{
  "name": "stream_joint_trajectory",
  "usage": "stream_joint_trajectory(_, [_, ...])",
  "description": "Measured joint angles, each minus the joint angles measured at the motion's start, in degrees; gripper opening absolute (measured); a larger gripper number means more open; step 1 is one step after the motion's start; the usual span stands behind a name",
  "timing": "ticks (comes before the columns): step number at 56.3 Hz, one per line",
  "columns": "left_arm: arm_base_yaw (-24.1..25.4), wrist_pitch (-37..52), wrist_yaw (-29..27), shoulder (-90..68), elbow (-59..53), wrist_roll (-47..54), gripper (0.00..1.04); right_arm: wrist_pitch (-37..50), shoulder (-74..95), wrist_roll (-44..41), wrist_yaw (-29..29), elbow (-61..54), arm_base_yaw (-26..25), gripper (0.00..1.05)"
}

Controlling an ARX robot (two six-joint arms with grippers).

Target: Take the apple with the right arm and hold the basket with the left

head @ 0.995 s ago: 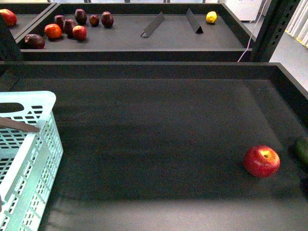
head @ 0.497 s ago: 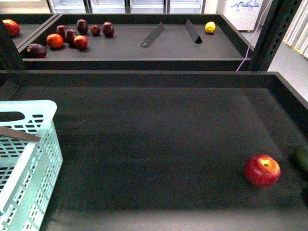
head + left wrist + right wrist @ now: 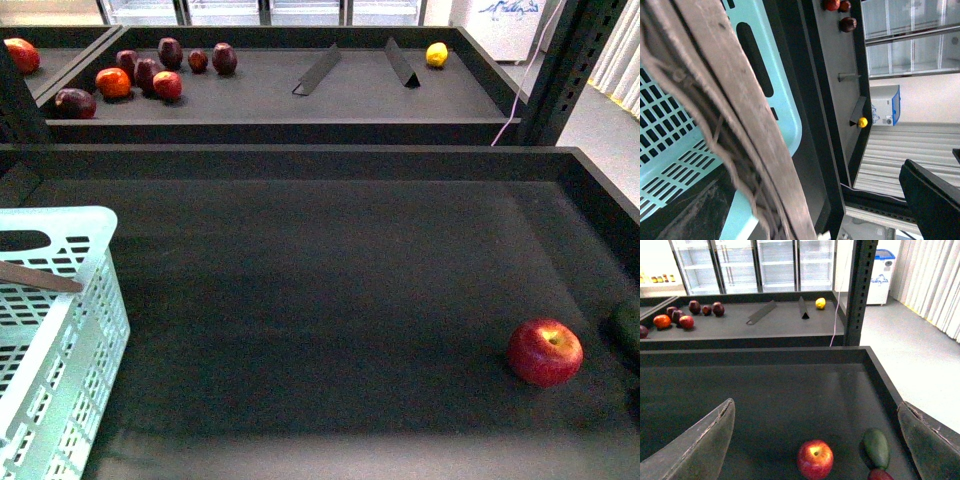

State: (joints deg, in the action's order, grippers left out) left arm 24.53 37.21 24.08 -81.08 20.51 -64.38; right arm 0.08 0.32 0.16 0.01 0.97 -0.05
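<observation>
The red apple (image 3: pixel 544 352) with a yellowish stem patch lies on the dark tray floor at the right; it also shows in the right wrist view (image 3: pixel 815 459). My right gripper (image 3: pixel 815 450) is open above it, its fingers (image 3: pixel 702 442) spread wide to either side, not touching. The mint-blue slotted basket (image 3: pixel 70 330) stands at the left edge of the tray. My left gripper is open around the basket's handle, its dark fingers wide apart; the brown-grey handle is seen close in the left wrist view (image 3: pixel 730 115) against the basket (image 3: pixel 775 65).
A dark green fruit (image 3: pixel 876 447) and a small dark red fruit (image 3: pixel 880 475) lie just right of the apple, near the tray's right wall (image 3: pixel 600 200). The far tray holds several small red and maroon fruits (image 3: pixel 140 75), two dividers (image 3: pixel 320 70) and a yellow fruit (image 3: pixel 436 54).
The front view has tilted up slightly, so the scene sits lower in frame. The apple and the basket have kept their places; the basket's brown handle stays at its rim.
</observation>
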Motion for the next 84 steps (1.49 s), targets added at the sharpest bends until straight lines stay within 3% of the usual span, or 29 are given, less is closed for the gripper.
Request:
stream_joint_trajectory(26, [-4.3,-2.3,-8.0,-14.6,14.6,-4.2,0.98,0.0,0.0,0.0,0.0,0.0,0.0,0.96])
stream_joint_trajectory(33, [-4.7,-3.6,-8.2,-14.9,15.1,-4.3,0.69,0.0,0.0,0.0,0.0,0.0,0.0,0.96])
stream_joint_trajectory(52, [-4.7,-7.2,-6.8,-13.1,14.2,-2.5,0.17,0.0,0.0,0.0,0.0,0.0,0.0,0.96])
stream_joint_trajectory(64, [-5.6,-12.0,-4.0,-5.7,13.3,-2.1,0.16,0.0,0.0,0.0,0.0,0.0,0.0,0.96])
stream_joint_trajectory(71, [-10.1,-18.3,-4.7,1.4,13.8,-0.5,0.16,0.0,0.0,0.0,0.0,0.0,0.0,0.96])
stream_joint_trajectory(84, [-27.0,-26.6,-8.5,8.8,19.2,0.5,0.16,0.0,0.0,0.0,0.0,0.0,0.0,0.96])
